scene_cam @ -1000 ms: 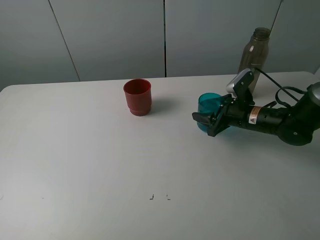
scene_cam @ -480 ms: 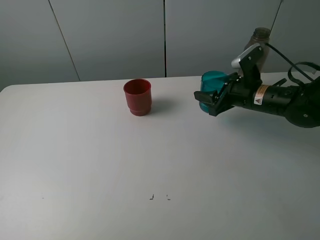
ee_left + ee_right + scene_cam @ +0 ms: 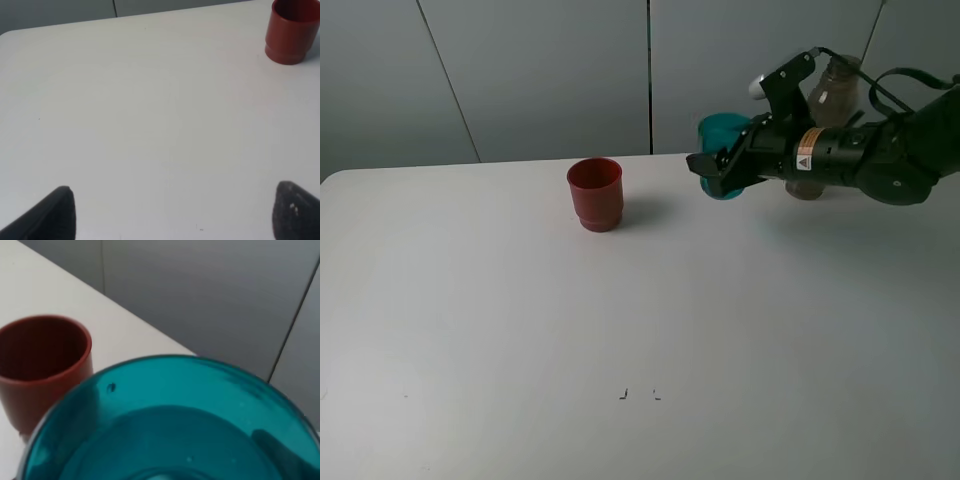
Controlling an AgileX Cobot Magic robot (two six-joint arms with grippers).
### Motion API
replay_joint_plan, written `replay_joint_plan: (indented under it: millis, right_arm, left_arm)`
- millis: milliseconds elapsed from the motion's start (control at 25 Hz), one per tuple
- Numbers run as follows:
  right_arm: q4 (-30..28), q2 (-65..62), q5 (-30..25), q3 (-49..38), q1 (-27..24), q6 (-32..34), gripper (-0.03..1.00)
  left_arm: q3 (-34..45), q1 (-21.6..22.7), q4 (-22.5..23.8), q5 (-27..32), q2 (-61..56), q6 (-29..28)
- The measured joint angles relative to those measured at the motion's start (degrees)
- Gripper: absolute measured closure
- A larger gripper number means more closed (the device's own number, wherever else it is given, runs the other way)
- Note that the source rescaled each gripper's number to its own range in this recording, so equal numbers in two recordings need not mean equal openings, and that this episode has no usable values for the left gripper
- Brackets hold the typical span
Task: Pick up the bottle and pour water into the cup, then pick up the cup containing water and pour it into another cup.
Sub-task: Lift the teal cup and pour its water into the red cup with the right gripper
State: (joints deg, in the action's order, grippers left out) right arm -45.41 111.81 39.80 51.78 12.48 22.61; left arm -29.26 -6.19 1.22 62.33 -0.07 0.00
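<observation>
No legible text; orange-white sticker (image 3: 807,161) on right arm (image 3: 865,168), perhaps warning label, unreadable.

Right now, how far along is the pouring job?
The bottle stage looks done: the bottle stands upright at the back of the table, ungripped. In hand: the right gripper holds the teal cup in the air, right of the red cup, not yet over it; I can't confirm water inside. Left to do: carry it over the red cup and tip. The left gripper is open, idle.

White table (image 3: 470,320): red-brown cup (image 3: 595,194) upright, back-centre, w/ faint shadow to its right. Smoky bottle (image 3: 838,84) stands back-right, partly hidden. Tiny dark marks (image 3: 624,394) nr front-centre.
</observation>
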Motion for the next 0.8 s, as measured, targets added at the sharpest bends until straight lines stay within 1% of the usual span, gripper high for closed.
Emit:
replay_joint_plan:
  millis: [120,200,440,600,800]
  right_arm:
    - [0.0,0.0,-0.8,3.9,1.2,3.5,0.92]
    - [0.0,-0.1,-2.2,6.3,1.7,5.9,0.92]
    - [0.0,-0.1,-6.7,12.1,3.5,10.2,0.92]
    - [0.0,2.0,-7.8,16.4,4.8,12.6,0.92]
    - [-0.3,6.6,-12.4,22.7,7.5,15.5,0.92]
  left_arm:
    - [0.0,0.0,0.0,0.0,0.0,0.0]
    - [0.0,0.0,0.0,0.0,0.0,0.0]
    - [0.0,0.0,0.0,0.0,0.0,0.0]
    - [0.0,0.0,0.0,0.0,0.0,0.0]
    - [0.0,0.0,0.0,0.0,0.0,0.0]
